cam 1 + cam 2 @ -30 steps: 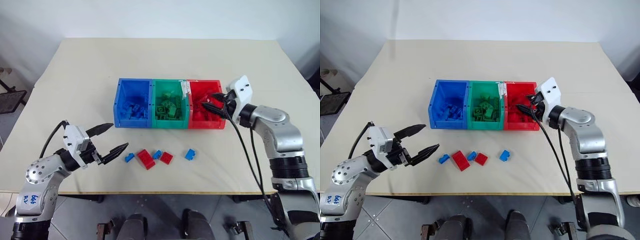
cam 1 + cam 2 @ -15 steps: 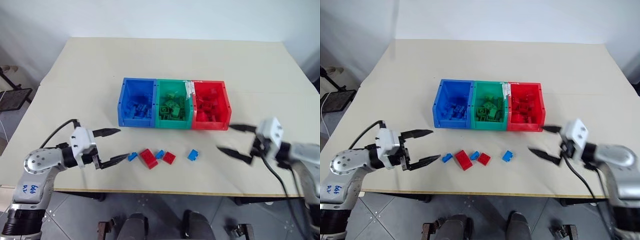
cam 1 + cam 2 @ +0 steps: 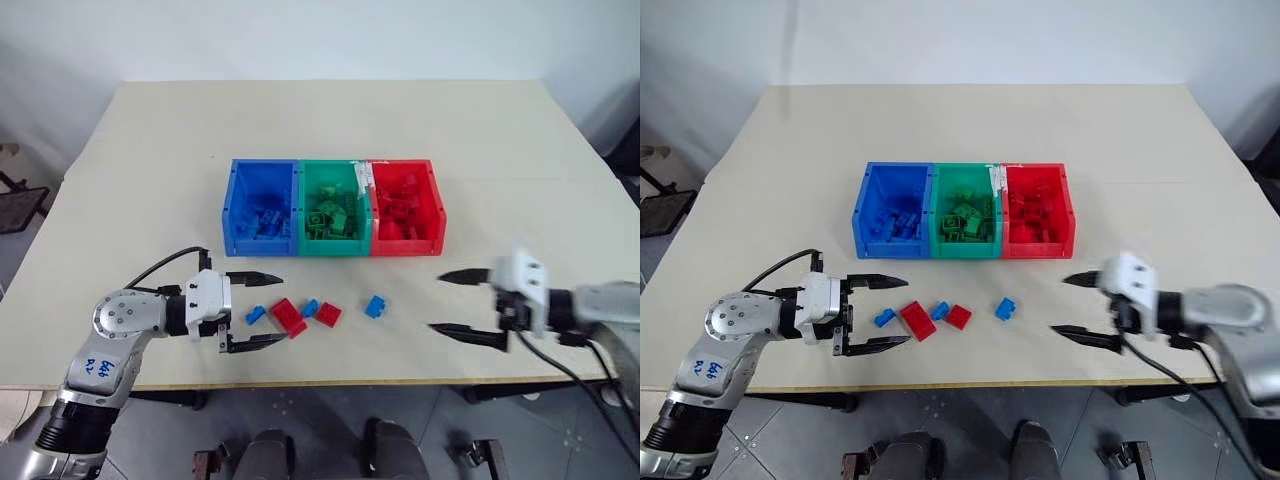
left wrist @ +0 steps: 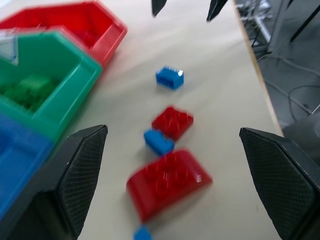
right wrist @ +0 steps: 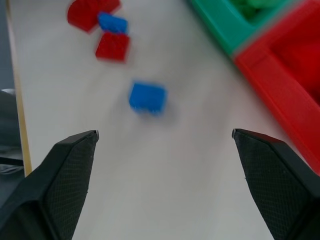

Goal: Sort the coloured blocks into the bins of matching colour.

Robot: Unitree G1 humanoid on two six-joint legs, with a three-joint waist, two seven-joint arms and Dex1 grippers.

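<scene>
The three joined bins, blue [image 3: 262, 205], green [image 3: 333, 205] and red [image 3: 408, 205], stand mid-table, each holding blocks of its own colour. In front of them lie loose blocks: a small blue one [image 3: 256, 314], a large red one [image 3: 288, 317], a blue one [image 3: 310, 308], a red one [image 3: 328, 315] and a blue one [image 3: 376, 306] off to the right. My left gripper [image 3: 285, 307] is open, its fingers spread either side of the left end of that row. Right of the lone blue block [image 5: 147, 97], my right gripper [image 3: 434, 302] is open and holds nothing.
The table's front edge [image 3: 350, 382] runs close on the near side of both grippers. The bins' front wall [image 3: 333, 250] stands a short way beyond the loose blocks. Bare tabletop [image 3: 520, 200] stretches right of and behind the bins.
My right gripper has pulled back from the red bin toward the table's front and opened wide. My left gripper has shifted right and turned toward the loose blocks.
</scene>
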